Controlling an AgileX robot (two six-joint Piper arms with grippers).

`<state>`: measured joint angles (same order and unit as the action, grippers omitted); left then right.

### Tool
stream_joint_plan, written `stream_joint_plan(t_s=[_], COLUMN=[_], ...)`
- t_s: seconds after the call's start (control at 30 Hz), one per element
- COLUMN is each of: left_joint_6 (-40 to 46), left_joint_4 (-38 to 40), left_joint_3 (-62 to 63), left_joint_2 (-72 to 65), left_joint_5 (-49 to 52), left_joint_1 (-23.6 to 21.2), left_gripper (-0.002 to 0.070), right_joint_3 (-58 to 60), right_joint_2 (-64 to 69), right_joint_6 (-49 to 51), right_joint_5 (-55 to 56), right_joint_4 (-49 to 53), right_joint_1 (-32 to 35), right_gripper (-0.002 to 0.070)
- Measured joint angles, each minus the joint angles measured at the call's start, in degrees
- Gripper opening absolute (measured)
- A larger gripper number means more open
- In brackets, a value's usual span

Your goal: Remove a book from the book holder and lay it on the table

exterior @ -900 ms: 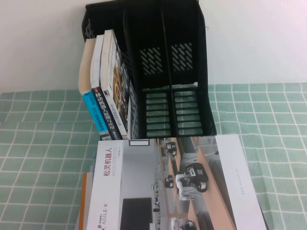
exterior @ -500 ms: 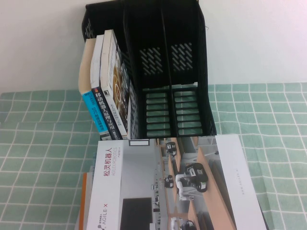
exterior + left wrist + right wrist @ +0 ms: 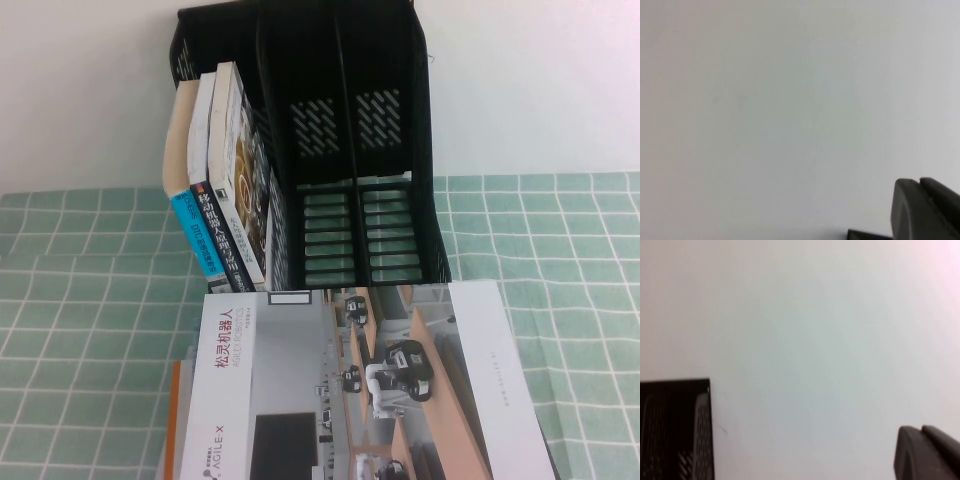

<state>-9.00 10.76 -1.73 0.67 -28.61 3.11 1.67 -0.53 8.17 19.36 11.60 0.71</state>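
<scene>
A big white brochure (image 3: 350,385) with robot photos lies flat, nearest, on the table (image 3: 80,330), a soft green cloth with white squares. Behind it at 12 o'clock stands the tall black plastic book holder (image 3: 345,150) with slits in its back. A few books stand upright in the slot at 9 o'clock, one of them blue-spined.

Both arms point at the plain white wall. The right gripper (image 3: 927,452) is pinched together, holding nothing. The left gripper (image 3: 925,210) also looks pinched together, with nothing in it.
</scene>
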Motion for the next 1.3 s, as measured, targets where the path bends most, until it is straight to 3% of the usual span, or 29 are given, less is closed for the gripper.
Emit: stream_joint_plan(t_s=[0.07,0.3,0.43,0.7,0.97,1.13,1.3], left_joint_6=[-2.0,-0.2,1.8,2.9,-0.3,-0.6,-0.9], left_joint_4=[1.4,2.3,-0.6,-3.3,-9.6,-13.0,-14.7], left_joint_3=[0.1,13.3,19.1,20.7,26.7,30.3,31.5], left_joint_2=[0.0,-1.1,-5.5,-15.3,-30.8,-41.6,-53.5], left_joint_5=[-1.9,20.6,24.5,16.7,21.8,19.8,7.3], left_joint_1=[0.0,0.0,0.0,0.0,0.3,4.5,11.0], left_gripper=[-0.0003,-0.0003,-0.0003,-0.0003,-0.0003,-0.0003,-0.0003], right_joint_3=[-0.3,-8.9,-13.2,-19.0,-22.6,-22.7,-22.7], right_joint_2=[0.0,0.0,0.0,8.8,21.7,30.1,41.3], right_joint_6=[-0.3,-7.4,-8.2,-8.7,-7.2,-6.7,-7.4], right_joint_5=[2.6,-4.5,-11.3,-14.3,-12.8,-7.4,4.7], right_joint_4=[0.0,2.5,3.3,7.0,8.1,10.0,10.8], right_joint_1=[0.0,0.0,0.0,0.0,0.0,0.0,0.0], right_gripper=[-0.0002,-0.0002,-0.0002,-0.0002,-0.0002,-0.0002,-0.0002])
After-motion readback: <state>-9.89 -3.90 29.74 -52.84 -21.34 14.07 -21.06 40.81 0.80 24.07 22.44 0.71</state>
